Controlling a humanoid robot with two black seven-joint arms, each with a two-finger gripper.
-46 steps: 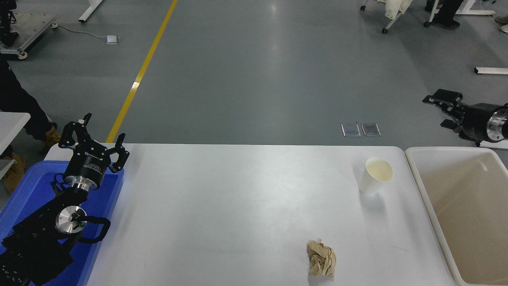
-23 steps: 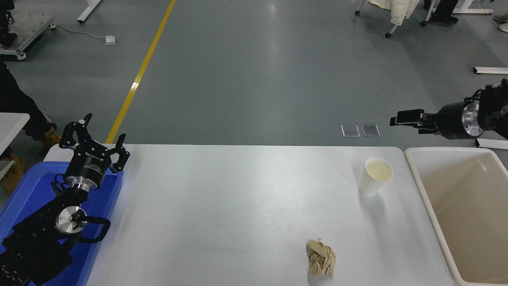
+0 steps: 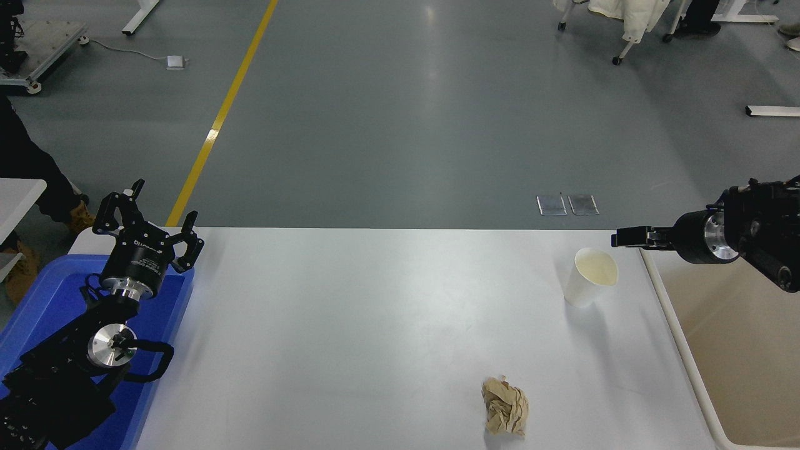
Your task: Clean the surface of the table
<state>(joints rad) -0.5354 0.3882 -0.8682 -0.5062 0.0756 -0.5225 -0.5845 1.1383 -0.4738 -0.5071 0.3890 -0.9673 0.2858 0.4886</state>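
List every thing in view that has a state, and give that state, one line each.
paper cup: upright, open top, on the table surface, untouched.
crumpled brown paper: lying loose near the table's near edge.
beige bin: open; nothing seen inside the visible part.
blue tray: at the table's left end, under the left arm.
left gripper: open, over the tray.
right gripper: in the air, just right of the cup, edge-on.

I'm scanning for anything readable and there's only one spot: small white lettering on the black body of the left gripper (image 3: 149, 220), parked over the blue tray (image 3: 37, 300), too small and tilted for me to make out. I see no print on the paper cup (image 3: 590, 276) or the table surface (image 3: 375, 325)
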